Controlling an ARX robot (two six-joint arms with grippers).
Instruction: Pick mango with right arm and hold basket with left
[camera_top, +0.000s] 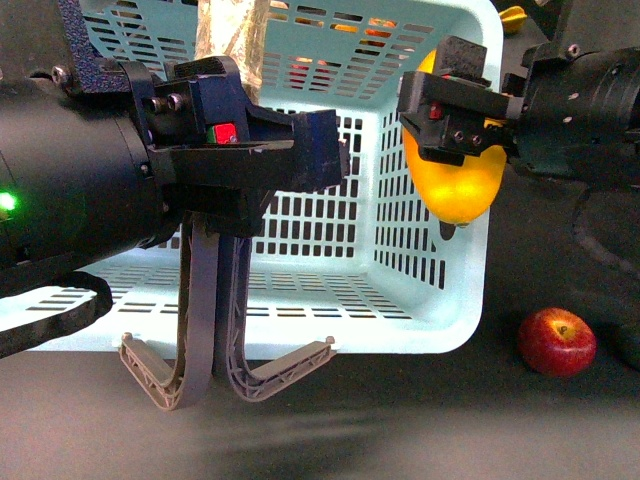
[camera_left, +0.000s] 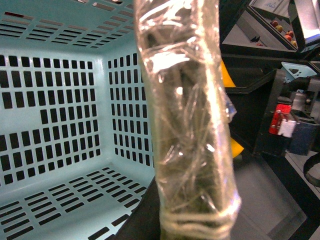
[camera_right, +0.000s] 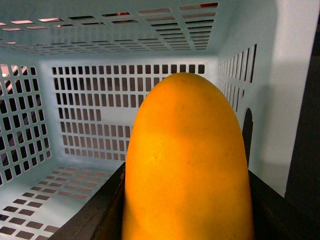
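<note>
Nearest me, the left gripper (camera_top: 318, 150) sits in front of the basket's (camera_top: 440, 300) open mouth. Both grey handles (camera_top: 195, 300) run up into it, and I cannot tell whether its jaws are pressed together. A red apple (camera_top: 557, 341) lies on the counter (camera_top: 400, 420) by the basket's right corner. Farther back, the right gripper (camera_top: 450, 125) pinches the mango (camera_top: 455, 185), clear of the counter at the basket's right rim, nose pointing inside.

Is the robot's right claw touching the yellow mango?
Touching. The front view shows the right gripper clamped around the mango, holding it in the air.
</note>
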